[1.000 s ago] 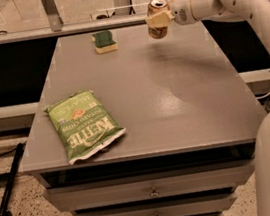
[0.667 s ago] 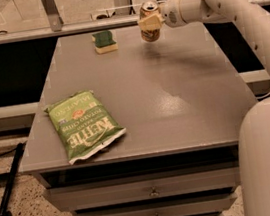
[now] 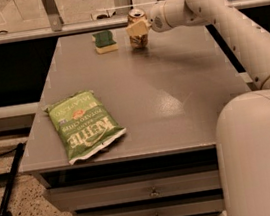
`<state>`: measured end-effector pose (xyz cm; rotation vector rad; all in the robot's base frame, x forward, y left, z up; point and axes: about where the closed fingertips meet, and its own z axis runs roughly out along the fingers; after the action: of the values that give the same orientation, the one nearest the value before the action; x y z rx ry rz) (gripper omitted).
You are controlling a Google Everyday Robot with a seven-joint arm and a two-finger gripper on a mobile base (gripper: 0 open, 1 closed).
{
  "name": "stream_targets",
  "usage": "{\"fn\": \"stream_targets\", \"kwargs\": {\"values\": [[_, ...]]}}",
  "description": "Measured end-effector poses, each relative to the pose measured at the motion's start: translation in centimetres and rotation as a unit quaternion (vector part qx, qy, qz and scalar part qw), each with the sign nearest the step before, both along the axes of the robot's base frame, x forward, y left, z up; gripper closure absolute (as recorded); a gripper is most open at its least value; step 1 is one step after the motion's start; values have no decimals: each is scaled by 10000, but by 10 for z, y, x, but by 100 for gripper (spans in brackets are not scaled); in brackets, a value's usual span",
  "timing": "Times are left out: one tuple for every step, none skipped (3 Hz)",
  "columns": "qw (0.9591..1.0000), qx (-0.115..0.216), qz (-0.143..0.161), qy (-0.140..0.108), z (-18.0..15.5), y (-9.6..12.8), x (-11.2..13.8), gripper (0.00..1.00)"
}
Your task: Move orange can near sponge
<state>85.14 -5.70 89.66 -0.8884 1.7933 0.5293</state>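
Observation:
The orange can (image 3: 138,37) stands upright at the far edge of the grey table (image 3: 174,99), its base at or just above the surface. My gripper (image 3: 138,27) reaches in from the right and is opening around the can's upper half, one pale finger (image 3: 137,29) across its front. The sponge (image 3: 105,41), dark green top over a pale yellow base, lies on the table a short gap to the left of the can.
A green chip bag (image 3: 84,125) lies flat near the table's front left corner. My white arm (image 3: 223,21) spans the right side of the table. Drawers (image 3: 148,194) sit under the tabletop. A railing (image 3: 52,26) runs behind the table.
My gripper has carried the orange can leftward and down, from above the table's far right towards the sponge. The sponge and the chip bag have not moved.

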Motion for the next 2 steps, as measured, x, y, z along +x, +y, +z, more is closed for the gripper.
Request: {"fn": "stream_targets", "kwargs": {"values": [[9999,22,91,61,-2,13,2,51],[9998,28,143,155,-8,20,2,26]]}}
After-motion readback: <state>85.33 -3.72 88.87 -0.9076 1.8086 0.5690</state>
